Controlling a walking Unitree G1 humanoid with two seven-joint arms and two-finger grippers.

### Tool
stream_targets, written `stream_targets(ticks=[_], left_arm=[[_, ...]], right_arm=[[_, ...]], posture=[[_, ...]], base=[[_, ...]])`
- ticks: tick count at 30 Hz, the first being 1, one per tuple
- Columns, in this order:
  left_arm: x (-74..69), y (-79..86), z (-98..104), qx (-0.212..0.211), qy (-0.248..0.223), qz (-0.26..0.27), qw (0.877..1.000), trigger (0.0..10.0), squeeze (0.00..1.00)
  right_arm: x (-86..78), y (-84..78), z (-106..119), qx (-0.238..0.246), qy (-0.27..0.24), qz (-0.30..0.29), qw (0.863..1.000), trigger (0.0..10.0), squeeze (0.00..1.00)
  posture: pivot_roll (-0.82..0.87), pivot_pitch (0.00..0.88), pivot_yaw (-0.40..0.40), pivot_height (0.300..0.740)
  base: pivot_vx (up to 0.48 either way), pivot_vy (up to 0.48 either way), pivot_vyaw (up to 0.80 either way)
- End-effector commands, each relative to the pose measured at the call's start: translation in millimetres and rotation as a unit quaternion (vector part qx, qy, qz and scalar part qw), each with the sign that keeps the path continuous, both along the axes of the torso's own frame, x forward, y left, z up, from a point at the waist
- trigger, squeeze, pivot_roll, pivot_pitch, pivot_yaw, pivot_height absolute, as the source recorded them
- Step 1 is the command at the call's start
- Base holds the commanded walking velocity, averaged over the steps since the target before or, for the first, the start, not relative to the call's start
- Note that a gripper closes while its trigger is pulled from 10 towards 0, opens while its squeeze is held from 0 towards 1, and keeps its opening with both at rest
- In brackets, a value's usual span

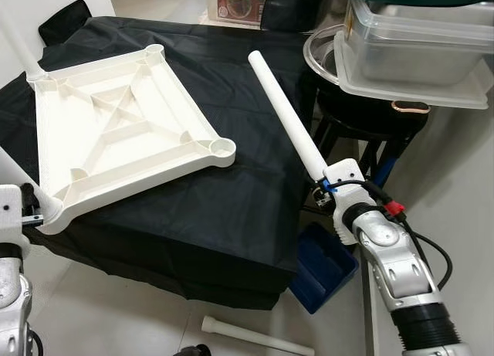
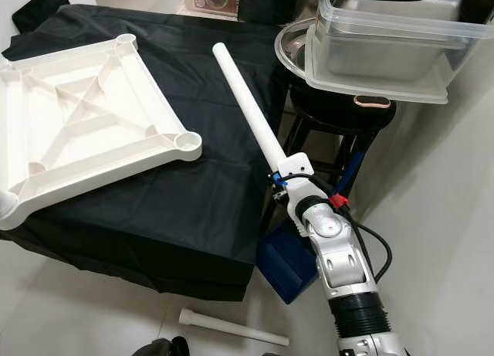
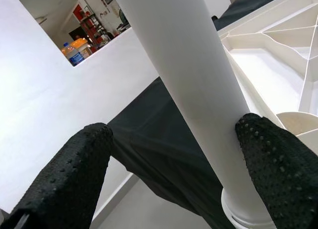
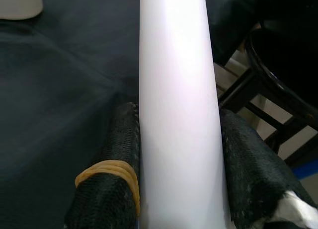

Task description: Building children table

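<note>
1. Right wrist view: the right gripper (image 4: 179,189) has its jaws pinched on a white leg (image 4: 176,105), one black finger (image 4: 117,164) pressed to each side of the tube; a yellow rubber band (image 4: 112,177) wraps one finger.
2. From the head views, that leg (image 1: 289,113) runs up and away from the right jaws, slanting over the edge of the black cloth (image 1: 231,209) on the table.
3. Beyond the right jaws and toward the robot's left lies the white tabletop (image 1: 116,132), underside up, its ribs and corner sockets showing; the nearest socket (image 1: 222,147) is open and well apart from the held leg.
4. Left wrist view: the left gripper (image 3: 174,164) has its jaws spread around a second leg (image 3: 189,90) that stands in a corner socket of the tabletop (image 3: 278,65); one finger (image 3: 276,164) touches the tube, the other (image 3: 74,174) stands clear of it.
5. A third leg (image 1: 255,337) lies on the floor (image 1: 116,310) below the right jaws, near a blue box (image 1: 324,267).
6. Past the right jaws, a black stool (image 1: 370,116) carries clear plastic tubs (image 1: 421,47).
</note>
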State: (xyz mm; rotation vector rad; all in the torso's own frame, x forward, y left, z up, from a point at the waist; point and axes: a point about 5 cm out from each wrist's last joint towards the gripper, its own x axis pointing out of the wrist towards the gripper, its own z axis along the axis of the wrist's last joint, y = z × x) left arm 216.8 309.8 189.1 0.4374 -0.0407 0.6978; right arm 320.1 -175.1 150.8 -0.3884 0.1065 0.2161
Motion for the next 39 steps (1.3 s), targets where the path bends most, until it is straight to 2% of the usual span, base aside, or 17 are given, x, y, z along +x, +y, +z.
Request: stream_targets(ticks=[1, 5, 13, 15, 18, 21, 22, 25, 26, 29, 30, 31, 32, 34, 35, 37, 39], left_arm=[[-0.2, 3.0, 6, 0.012, -0.011, 0.005, 1.0, 10.0, 0.0], [11.2, -21.3, 13, 0.001, -0.041, -0.076, 0.996, 10.0, 0.0], [6.6, -17.3, 13, 0.005, -0.036, -0.059, 0.998, 10.0, 0.0], [-15.6, 6.8, 10, -0.006, -0.033, 0.009, 0.999, 10.0, 0.0], [-33.5, 21.1, 6, -0.036, -0.042, 0.05, 0.997, 10.0, 0.0], [-33.5, 21.1, 6, -0.036, -0.042, 0.05, 0.997, 10.0, 0.0], [-41.8, 25.7, 2, -0.06, -0.048, 0.06, 0.995, 10.0, 0.0], [-59.8, 16.2, -10, -0.118, -0.061, 0.022, 0.991, 10.0, 0.0], [-57.5, -0.2, -15, -0.133, -0.052, -0.037, 0.989, 10.0, 0.0], [-50.3, -48.9, -30, -0.201, -0.014, -0.207, 0.957, 10.0, 0.0], [-50.3, -48.9, -30, -0.201, -0.014, -0.207, 0.957, 10.0, 0.0], [-50.5, -64.2, -33, -0.23, -0.006, -0.256, 0.939, 10.0, 0.0], [-50.5, -64.2, -33, -0.23, -0.006, -0.256, 0.939, 10.0, 0.0], [-52.1, -103.4, -31, -0.246, 0.023, -0.387, 0.888, 10.0, 0.0], [-52.1, -103.4, -31, -0.246, 0.023, -0.387, 0.888, 10.0, 0.0], [-52.6, -123.3, -29, -0.261, 0.035, -0.455, 0.85, 10.0, 0.0], [-48.9, -128.5, -27, -0.257, 0.036, -0.472, 0.843, 10.0, 0.0]], right_arm=[[-2.4, 2.8, 2, 0.008, -0.007, 0.009, 1.0, 10.0, 0.0], [-2.7, 5.5, 3, 0.011, -0.008, 0.02, 1.0, 10.0, 0.0], [-2.1, 7.6, 4, 0.012, -0.01, 0.027, 1.0, 10.0, 0.0], [-1.8, 9.4, 3, 0.01, -0.009, 0.034, 0.999, 10.0, 0.0], [-2.0, 9.9, 2, 0.008, -0.007, 0.038, 0.999, 10.0, 0.0], [-2.0, 9.9, 2, 0.008, -0.007, 0.038, 0.999, 10.0, 0.0], [-2.2, 9.9, 1, 0.007, -0.006, 0.04, 0.999, 10.0, 0.0], [-2.6, 11.2, 1, 0.011, -0.008, 0.055, 0.998, 10.0, 0.0], [-4.2, 14.7, 2, 0.019, -0.013, 0.075, 0.997, 10.0, 0.0], [-7.2, 22.8, 8, 0.043, -0.025, 0.111, 0.993, 10.0, 0.0], [-7.2, 22.8, 8, 0.043, -0.025, 0.111, 0.993, 10.0, 0.0], [-7.8, 25.9, 10, 0.05, -0.03, 0.121, 0.991, 10.0, 0.0], [-7.8, 25.9, 10, 0.05, -0.03, 0.121, 0.991, 10.0, 0.0], [-9.4, 32.8, 16, 0.069, -0.042, 0.142, 0.986, 10.0, 0.0], [-9.4, 32.8, 16, 0.069, -0.042, 0.142, 0.986, 10.0, 0.0], [-10.7, 37.5, 19, 0.083, -0.049, 0.159, 0.983, 10.0, 0.0], [-11.0, 39.7, 21, 0.089, -0.052, 0.165, 0.981, 10.0, 0.0]], posture=[[0.02, 0.167, -0.047, 0.74], [0.01, 0.162, -0.049, 0.74], [0.02, 0.16, -0.051, 0.74], [0.03, 0.162, -0.054, 0.74], [0.04, 0.165, -0.057, 0.74], [0.04, 0.165, -0.057, 0.74], [0.04, 0.167, -0.056, 0.74], [0.06, 0.17, -0.057, 0.74], [0.06, 0.171, -0.056, 0.74], [0.07, 0.173, -0.053, 0.74], [0.07, 0.173, -0.053, 0.74], [0.06, 0.171, -0.052, 0.74], [0.06, 0.171, -0.052, 0.74], [0.06, 0.167, -0.05, 0.74], [0.06, 0.167, -0.05, 0.74], [0.06, 0.165, -0.05, 0.74], [0.05, 0.161, -0.049, 0.74]], base=[[0.0, 0.0, 0.0], [0.0, 0.0, 0.0], [0.0, 0.0, 0.0], [0.0, 0.0, 0.0], [0.0, 0.0, 0.0], [0.0, 0.0, 0.0], [0.0, 0.0, 0.0], [0.0, 0.0, 0.0], [0.0, 0.0, 0.0], [0.0, 0.0, 0.73], [0.0, 0.0, 0.8], [0.0, 0.0, 0.79], [0.0, 0.0, 0.79], [0.0, 0.0, 0.79], [0.0, 0.0, 0.79], [0.0, 0.0, 0.79], [0.0, 0.0, 0.79]])
